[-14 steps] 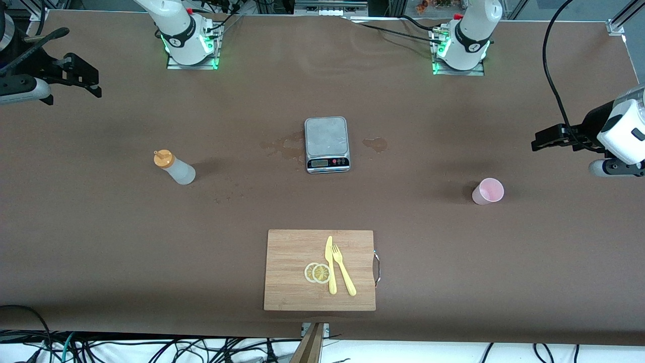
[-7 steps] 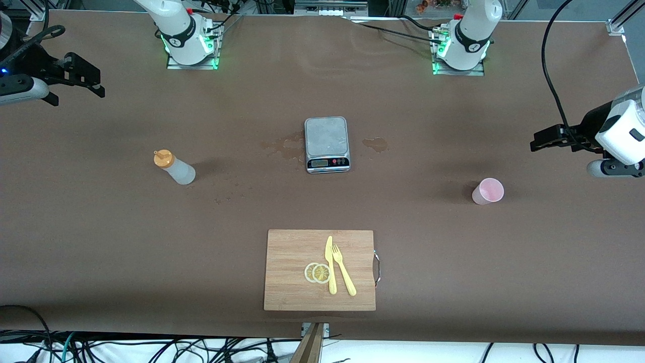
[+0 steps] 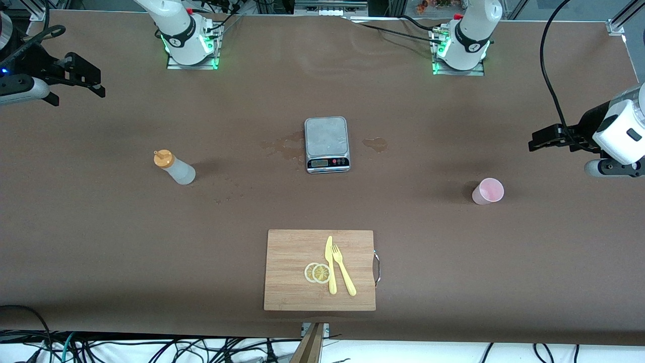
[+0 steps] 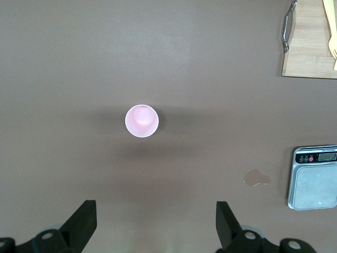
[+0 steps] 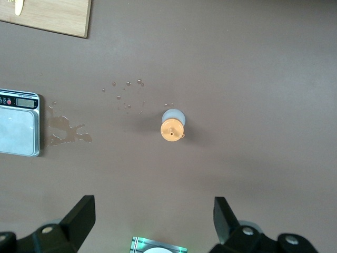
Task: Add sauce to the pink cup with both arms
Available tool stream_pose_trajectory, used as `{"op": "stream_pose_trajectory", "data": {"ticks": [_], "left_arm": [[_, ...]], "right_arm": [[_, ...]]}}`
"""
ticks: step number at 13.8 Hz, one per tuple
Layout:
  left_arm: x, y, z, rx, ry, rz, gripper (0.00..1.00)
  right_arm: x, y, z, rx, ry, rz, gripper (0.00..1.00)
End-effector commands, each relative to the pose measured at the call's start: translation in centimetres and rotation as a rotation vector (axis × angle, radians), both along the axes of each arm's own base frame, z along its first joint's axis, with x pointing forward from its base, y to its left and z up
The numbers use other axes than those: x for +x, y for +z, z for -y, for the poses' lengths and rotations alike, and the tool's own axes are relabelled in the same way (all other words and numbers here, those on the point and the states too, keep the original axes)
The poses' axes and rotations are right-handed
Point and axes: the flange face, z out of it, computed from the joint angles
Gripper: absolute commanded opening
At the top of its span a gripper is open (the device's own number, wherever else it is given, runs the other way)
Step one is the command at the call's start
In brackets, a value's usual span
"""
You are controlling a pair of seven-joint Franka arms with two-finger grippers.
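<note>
The sauce bottle (image 3: 174, 168), whitish with an orange cap, stands upright on the brown table toward the right arm's end; it also shows in the right wrist view (image 5: 172, 128). The pink cup (image 3: 488, 191) stands upright toward the left arm's end and shows from above in the left wrist view (image 4: 141, 120). My left gripper (image 3: 541, 138) hangs open and empty over the table near its end, apart from the cup; its own view shows it too (image 4: 156, 221). My right gripper (image 3: 85, 75) hangs open and empty over the table's other end, apart from the bottle, as its own view shows (image 5: 152, 219).
A kitchen scale (image 3: 326, 143) sits mid-table with wet stains (image 3: 375, 144) beside it. A wooden cutting board (image 3: 287, 252) nearer the front camera carries lemon slices (image 3: 317, 273), a yellow knife (image 3: 330, 264) and a fork (image 3: 343, 269).
My left gripper has drifted slightly toward the middle of the table. My right hand has shifted a little. The bottle and the cup have not moved.
</note>
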Motion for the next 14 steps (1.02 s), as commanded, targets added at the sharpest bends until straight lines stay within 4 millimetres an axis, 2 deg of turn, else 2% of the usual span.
{"op": "stream_pose_trajectory", "data": {"ticks": [1, 3, 8, 11, 14], "left_arm": [[0.7, -0.3, -0.7, 0.023, -0.014, 0.017, 1.0], [1.3, -3.9, -0.6, 0.041, -0.017, -0.027, 1.0], [1.6, -8.5, -2.0, 0.126, -0.031, -0.028, 1.0], [1.2, -13.8, -3.1, 0.157, -0.037, -0.033, 1.0], [0.8, -17.2, -4.4, 0.144, -0.08, -0.01, 1.0]], "right_arm": [[0.1, 0.6, -0.2, 0.019, -0.003, 0.01, 1.0], [0.1, 0.6, -0.3, 0.019, -0.002, 0.01, 1.0], [0.1, 0.6, -0.6, 0.019, 0.006, 0.012, 1.0], [0.1, 0.7, -0.6, 0.021, 0.006, 0.017, 1.0], [0.1, 0.7, -0.6, 0.023, 0.006, 0.016, 1.0]]}}
